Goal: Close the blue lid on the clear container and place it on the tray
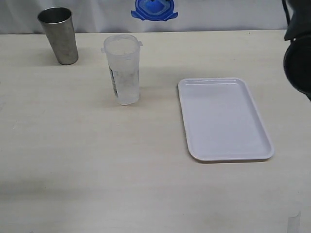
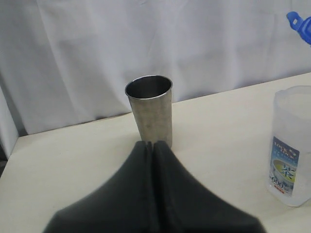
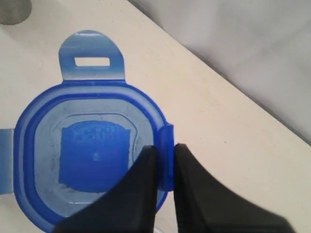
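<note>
Right claw [image 3: 165,154]: we see its two dark fingers closed in on the rim of the round blue plastic lid with snap flaps [image 3: 92,155], one finger inside the rim and one outside, pinching it.

Blue lid: it hangs in the right claw's pinch, clear of the pale table [image 1: 97,184], whose surface shows beneath it. One slotted flap stands out about a quarter of the way round the rim from the pinch. Another flap shows on the side opposite the claw. A darker blue square patch sits at the lid's centre.

Left claw [image 2: 151,144]: its fingers are pressed together with nothing between them, well above the table.

Grey steel cup [image 2: 150,109]: it stands upright with its mouth up, straight ahead of the left claw and well beyond the fingertips.

Tall clear plastic container [image 1: 123,73]: it stands upright on the table with its mouth open. It is ahead of the left claw, off to one side of the steel cup. It stands apart from the lid in the right claw. A small blue-and-green label [image 2: 284,165] faces the left claw.

Flat white rectangular tray [image 1: 223,119]: it lies flat on the table, on the far side of the container from the cup and well apart from the left claw. We cannot tell how it sits relative to the right claw.

White curtain [image 2: 146,39]: it hangs behind the table, beyond both claws.
</note>
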Action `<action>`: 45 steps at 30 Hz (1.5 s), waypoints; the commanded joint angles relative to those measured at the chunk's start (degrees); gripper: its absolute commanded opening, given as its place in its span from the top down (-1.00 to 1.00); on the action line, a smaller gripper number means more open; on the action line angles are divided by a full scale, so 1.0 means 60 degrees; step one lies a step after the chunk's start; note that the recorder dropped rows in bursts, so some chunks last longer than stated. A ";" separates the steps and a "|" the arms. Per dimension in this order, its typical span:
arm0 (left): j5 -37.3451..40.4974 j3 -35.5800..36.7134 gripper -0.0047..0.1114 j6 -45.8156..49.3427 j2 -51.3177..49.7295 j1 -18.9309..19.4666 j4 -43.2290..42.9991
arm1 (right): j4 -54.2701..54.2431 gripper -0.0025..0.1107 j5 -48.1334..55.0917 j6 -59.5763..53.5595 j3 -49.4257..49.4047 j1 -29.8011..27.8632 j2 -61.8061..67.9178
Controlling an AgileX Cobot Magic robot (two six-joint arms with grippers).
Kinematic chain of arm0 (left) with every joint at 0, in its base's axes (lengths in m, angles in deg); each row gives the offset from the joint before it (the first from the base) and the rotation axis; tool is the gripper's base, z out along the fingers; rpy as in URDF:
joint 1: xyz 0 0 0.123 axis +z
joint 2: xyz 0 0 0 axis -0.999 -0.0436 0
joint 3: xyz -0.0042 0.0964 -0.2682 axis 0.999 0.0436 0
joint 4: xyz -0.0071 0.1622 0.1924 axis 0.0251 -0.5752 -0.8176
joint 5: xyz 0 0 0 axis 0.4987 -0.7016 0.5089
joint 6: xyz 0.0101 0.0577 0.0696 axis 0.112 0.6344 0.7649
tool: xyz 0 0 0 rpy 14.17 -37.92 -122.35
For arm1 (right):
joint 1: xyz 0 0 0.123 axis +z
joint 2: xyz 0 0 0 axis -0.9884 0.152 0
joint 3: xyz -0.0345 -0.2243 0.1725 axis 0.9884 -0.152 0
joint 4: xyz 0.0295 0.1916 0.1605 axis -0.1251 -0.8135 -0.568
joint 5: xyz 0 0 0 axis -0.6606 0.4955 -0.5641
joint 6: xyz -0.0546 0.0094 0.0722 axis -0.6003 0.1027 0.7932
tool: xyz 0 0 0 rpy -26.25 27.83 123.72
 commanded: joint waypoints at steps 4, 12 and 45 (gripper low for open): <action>0.0016 0.0044 0.92 -0.0026 0.0044 0.0026 0.0019 | 0.0387 0.88 0.0065 -0.0054 -0.2017 -0.0354 -0.1512; 0.0016 0.0044 0.92 -0.0026 0.0044 0.0026 0.0019 | 0.0399 0.88 -0.1151 0.0449 -0.7363 -0.0636 -0.4594; 0.0032 0.0044 0.92 -0.0053 0.0044 0.0026 0.0046 | -0.2753 0.60 -0.6578 0.0486 -1.3766 0.2343 -0.3500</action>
